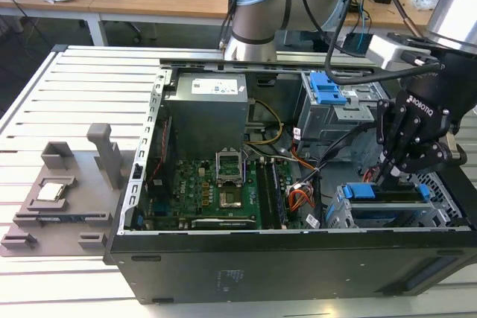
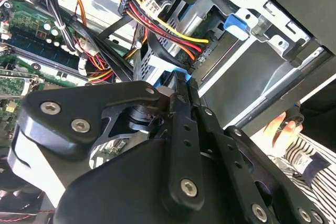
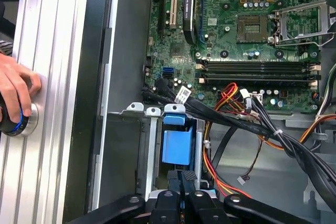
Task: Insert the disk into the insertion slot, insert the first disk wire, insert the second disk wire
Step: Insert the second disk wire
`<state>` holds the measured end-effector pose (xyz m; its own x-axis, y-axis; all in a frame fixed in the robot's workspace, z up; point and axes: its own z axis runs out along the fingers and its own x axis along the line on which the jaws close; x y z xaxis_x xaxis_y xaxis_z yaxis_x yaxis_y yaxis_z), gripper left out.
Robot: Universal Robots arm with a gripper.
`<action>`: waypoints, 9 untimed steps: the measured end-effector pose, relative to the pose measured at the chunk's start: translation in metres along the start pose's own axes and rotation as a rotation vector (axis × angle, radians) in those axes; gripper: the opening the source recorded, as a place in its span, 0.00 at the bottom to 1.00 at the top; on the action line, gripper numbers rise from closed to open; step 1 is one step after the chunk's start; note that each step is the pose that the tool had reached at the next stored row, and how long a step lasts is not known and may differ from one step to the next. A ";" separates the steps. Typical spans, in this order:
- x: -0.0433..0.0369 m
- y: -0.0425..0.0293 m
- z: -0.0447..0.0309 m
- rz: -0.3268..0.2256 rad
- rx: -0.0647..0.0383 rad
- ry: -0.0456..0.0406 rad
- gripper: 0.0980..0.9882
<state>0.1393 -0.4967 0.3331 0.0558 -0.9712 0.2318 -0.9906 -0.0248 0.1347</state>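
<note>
Over the drive cage [image 1: 387, 217] the gripper [image 1: 393, 176] sits pressed together on the disk's [image 3: 177, 147] blue edge, likely seating it; hand [image 3: 16, 95] rests on a button outside.

Cable bundle [image 3: 252, 121] crowding the insertion slot [image 3: 152, 145].

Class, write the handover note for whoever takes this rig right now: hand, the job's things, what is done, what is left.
Hand: fingers closed together, pressing down at the disk's blue carrier edge.
Disk: sitting in the insertion slot, at the case's corner on the exterior view's right.
Done: disk appears in the slot; full seating not confirmable.
Left: both disk wires; the cable bundle lies loose beside the slot.
A person's hand rests on a knob outside the case.
</note>
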 end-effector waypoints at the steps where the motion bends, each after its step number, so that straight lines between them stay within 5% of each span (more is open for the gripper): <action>1: 0.0000 -0.0001 0.0000 0.000 0.000 0.0001 0.05; 6: 0.0003 0.0000 -0.0007 0.000 0.000 -0.0001 0.13; 9: 0.0041 0.0023 -0.0169 0.000 0.000 0.0000 0.13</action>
<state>0.1394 -0.4967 0.3507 0.0556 -0.9712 0.2318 -0.9906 -0.0245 0.1348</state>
